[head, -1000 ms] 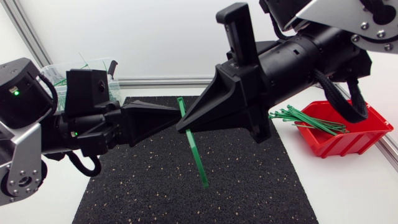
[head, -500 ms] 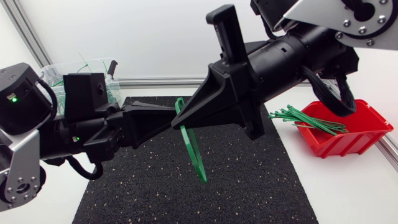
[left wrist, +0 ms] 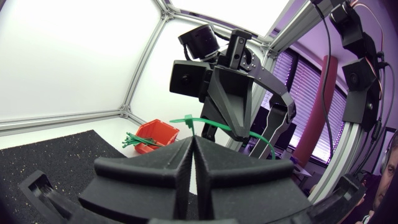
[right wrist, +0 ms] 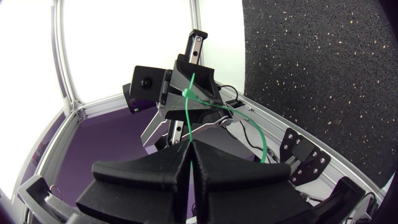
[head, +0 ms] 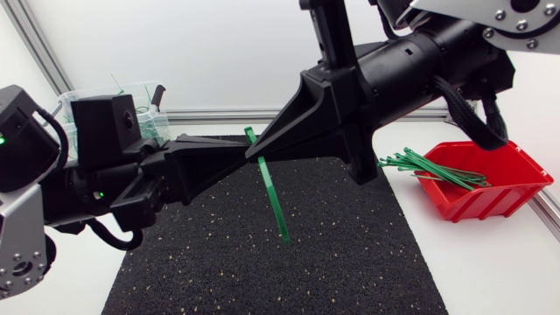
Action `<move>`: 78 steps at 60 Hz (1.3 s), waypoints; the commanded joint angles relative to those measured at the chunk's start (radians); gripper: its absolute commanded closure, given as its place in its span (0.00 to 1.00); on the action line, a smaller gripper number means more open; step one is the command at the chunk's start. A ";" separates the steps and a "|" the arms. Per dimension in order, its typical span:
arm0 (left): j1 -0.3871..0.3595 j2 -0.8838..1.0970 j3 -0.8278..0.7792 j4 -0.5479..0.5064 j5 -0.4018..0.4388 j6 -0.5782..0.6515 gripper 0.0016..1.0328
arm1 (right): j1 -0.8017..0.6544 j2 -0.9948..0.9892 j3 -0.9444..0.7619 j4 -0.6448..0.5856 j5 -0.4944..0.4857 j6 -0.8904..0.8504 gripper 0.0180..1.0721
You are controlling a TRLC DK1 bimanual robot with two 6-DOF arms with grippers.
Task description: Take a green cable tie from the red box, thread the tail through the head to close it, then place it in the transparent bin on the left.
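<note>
While the green cable tie [head: 273, 194] hangs in the air above the black mat [head: 332, 254], pinched where your two arms meet nose to nose, treat this as the threading step and work slowly. The strap slants down from the pinch with its free end well above the mat, touching nothing, and a short green stub pokes up above the fingers. Your left pincer [left wrist: 193, 138] has both wedge fingers pressed together on the tie, with the head of the strap showing just past their tips. Your right pincer [right wrist: 191, 143] is likewise clamped on the strap, which rises from between its fingers and curves away in a loop. Whether the tail has already passed through the head I cannot tell, though the junction shows in both wrist views. To do this well, hold the head side steady with one arm and let the other pull along the line of the strap, not across it, so the tail does not buckle or slip free. Do not loosen either grip until you see a closed loop. The transparent bin [head: 140, 101] stands behind the left arm on the worktop [head: 490, 262], already holding some green ties, and the red box [head: 516, 188] with its spare ties [head: 429, 166] sits to the right of the mat. No brand, label or writing can be read anywhere.
</note>
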 commanded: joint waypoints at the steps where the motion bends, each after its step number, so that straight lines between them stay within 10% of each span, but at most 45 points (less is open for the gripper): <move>1: -0.018 -0.022 -0.024 0.019 -0.002 0.037 0.97 | -0.013 0.006 -0.020 -0.010 0.004 0.030 0.95; 78: -0.096 -0.099 -0.053 -0.050 -0.086 0.150 0.97 | -0.044 0.084 -0.001 -0.030 0.016 0.045 0.90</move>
